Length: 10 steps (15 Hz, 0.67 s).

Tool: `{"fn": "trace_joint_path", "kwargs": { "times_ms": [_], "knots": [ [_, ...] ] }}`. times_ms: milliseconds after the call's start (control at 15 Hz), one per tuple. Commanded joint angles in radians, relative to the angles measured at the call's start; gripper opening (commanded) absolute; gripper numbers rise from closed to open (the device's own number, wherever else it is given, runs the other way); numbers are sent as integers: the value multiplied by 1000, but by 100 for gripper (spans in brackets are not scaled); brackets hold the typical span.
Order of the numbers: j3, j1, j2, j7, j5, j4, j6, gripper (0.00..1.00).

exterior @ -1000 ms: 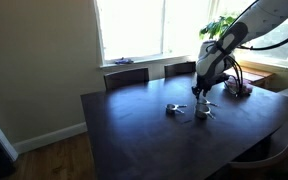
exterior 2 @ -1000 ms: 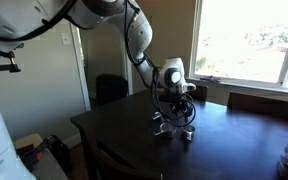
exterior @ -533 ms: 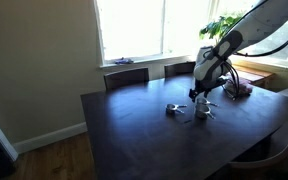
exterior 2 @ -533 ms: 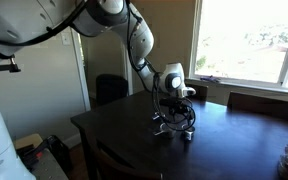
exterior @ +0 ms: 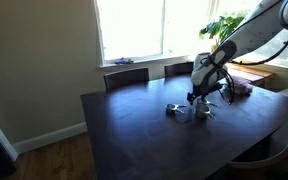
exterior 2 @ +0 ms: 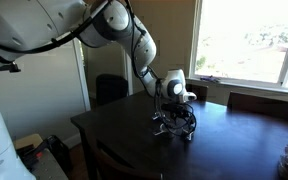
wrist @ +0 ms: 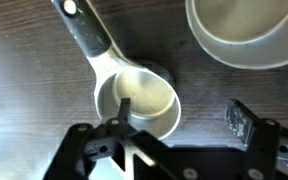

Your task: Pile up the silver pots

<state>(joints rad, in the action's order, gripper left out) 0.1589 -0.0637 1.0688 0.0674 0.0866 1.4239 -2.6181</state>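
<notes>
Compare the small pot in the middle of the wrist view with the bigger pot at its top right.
The small pot is clearly narrower than the big pot. The small pot shows nearly whole, its dark handle running up and left; the big pot is cut by the frame, with no handle in view. Both are round, pale metal, mouth up and look empty, standing apart on the dark table.
</notes>
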Motion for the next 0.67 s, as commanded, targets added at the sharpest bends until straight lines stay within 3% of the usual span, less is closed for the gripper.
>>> {"fn": "trace_joint_path", "kwargs": {
  "times_ms": [0, 600],
  "knots": [
    [-25, -29, 39, -19, -17, -69, 38, 70],
    [-61, -66, 62, -39, -57, -127, 96, 10]
  ]
}}
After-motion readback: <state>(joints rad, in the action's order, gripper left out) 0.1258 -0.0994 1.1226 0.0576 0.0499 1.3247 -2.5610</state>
